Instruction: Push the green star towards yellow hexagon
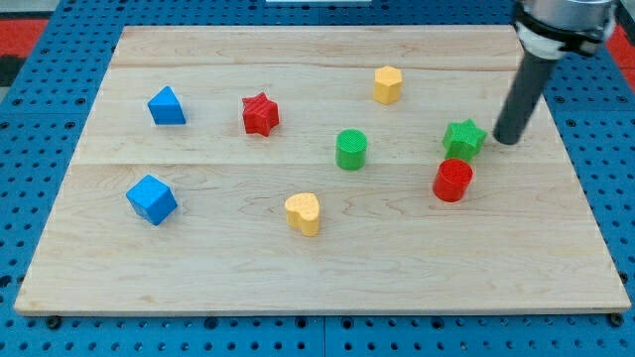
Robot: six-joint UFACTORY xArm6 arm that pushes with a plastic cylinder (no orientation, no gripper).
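While the green star [463, 138] sits toward the view's right on the pale wooden board [327, 268], my tip [506, 140] is seen planted just beside it at the star's three o'clock, close enough that contact cannot be ruled out or confirmed. Nothing is held by the rod; it has no jaws to open or close and can only shove. The yellow hexagon [387, 84] is found at roughly ten o'clock from the star, well apart from it, with open board between the two. A red cylinder [452, 180] stands near the star at its six o'clock, and a green cylinder [350, 149] lies at its nine o'clock, well below the line to the hexagon. Farther toward the view's left, a red star [260, 114], a yellow heart [304, 213], and two blue blocks [167, 106] [152, 199] are scattered clear of the route. The star is judged to be a light, rigid piece that should slide readily on the smooth wood, though its points are likely to make it spin if struck off centre. Contact is best made at about its four o'clock, in a notch between points if one is offered, so that the push is carried through the middle toward the hexagon.
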